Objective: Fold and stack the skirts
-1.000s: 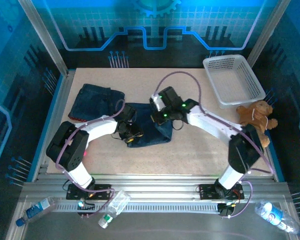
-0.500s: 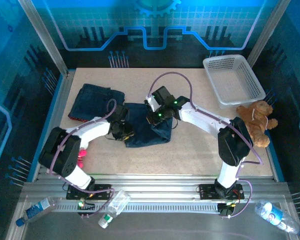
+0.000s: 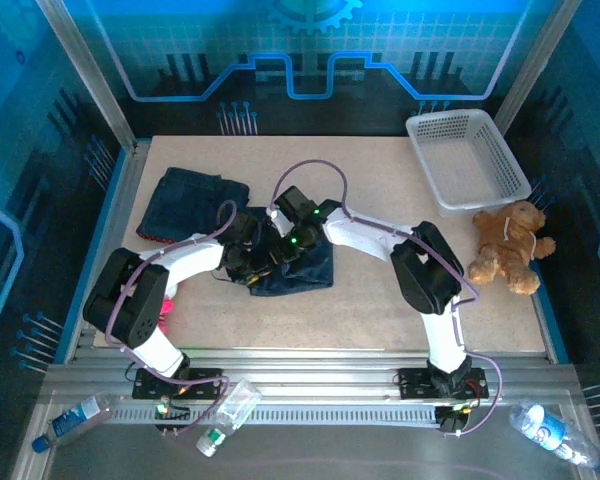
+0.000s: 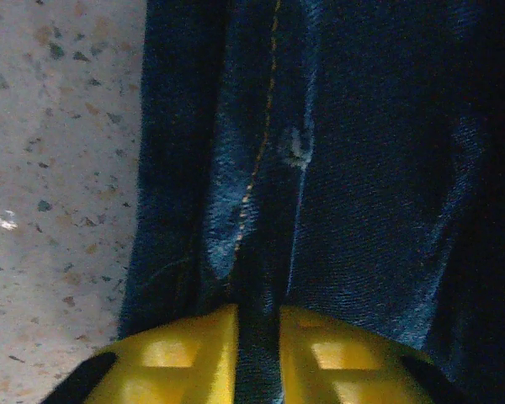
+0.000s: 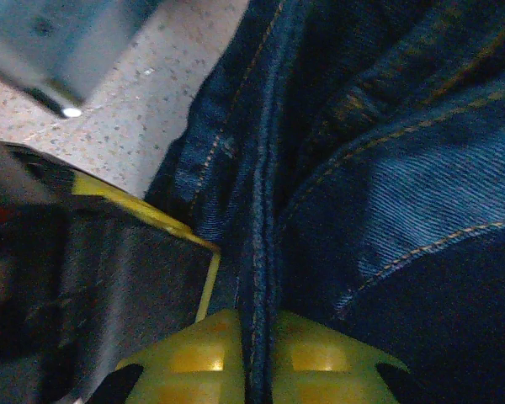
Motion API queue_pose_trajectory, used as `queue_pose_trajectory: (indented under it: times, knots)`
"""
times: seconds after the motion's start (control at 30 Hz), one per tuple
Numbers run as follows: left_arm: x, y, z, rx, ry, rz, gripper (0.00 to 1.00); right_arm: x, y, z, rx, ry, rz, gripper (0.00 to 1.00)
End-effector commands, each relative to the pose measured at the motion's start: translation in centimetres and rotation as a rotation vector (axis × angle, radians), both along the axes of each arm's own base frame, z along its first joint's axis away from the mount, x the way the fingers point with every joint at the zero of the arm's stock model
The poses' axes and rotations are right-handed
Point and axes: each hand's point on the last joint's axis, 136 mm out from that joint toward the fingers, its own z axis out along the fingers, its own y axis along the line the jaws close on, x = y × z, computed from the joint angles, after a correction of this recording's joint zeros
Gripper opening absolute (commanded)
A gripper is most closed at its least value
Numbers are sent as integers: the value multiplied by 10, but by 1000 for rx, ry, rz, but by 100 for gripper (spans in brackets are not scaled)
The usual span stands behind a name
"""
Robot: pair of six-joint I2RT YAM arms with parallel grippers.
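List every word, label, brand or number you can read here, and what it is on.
Nothing is readable.
Labels on the clear plastic water bottles at the near edge: too small and blurred.
Blue back panel: gear outline, no letters.

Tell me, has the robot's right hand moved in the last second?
Yes. The right hand, clamped on the denim skirt, has slid left, away from the white basket and toward the folded pile.

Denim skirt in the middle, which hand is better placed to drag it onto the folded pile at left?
Left, probably. The left hand pinches the denim skirt on its side nearest the folded pile. The right hand grips it too, but that arm reaches far across the table.
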Motion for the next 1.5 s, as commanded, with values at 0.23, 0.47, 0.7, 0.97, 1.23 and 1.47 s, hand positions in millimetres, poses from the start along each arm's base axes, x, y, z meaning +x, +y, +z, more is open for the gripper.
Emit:
queue_pose_trajectory:
  times: [0.23, 0.47, 0.7, 0.97, 1.23, 1.47]
  knots:
    - [-20, 34, 6, 53, -11, 75, 31, -3, 18, 19, 63, 42, -20, 0]
    - [-17, 25, -10, 23, 32, 64, 14, -20, 41, 29, 174, 178, 30, 10]
    - [-21, 59, 21, 101, -3, 106, 31, -36, 37, 57, 227, 175, 148, 38]
    - [-22, 79, 76, 137, -143, 148, 36, 25, -21, 60, 118, 62, -40, 26]
    - [24, -19, 129, -283, -295, -13, 36, 86, -51, 5, -61, 32, -112, 0]
    - [10, -14, 49, -133, -58, 85, 29, 107, -82, -21, -259, 56, -316, 0]
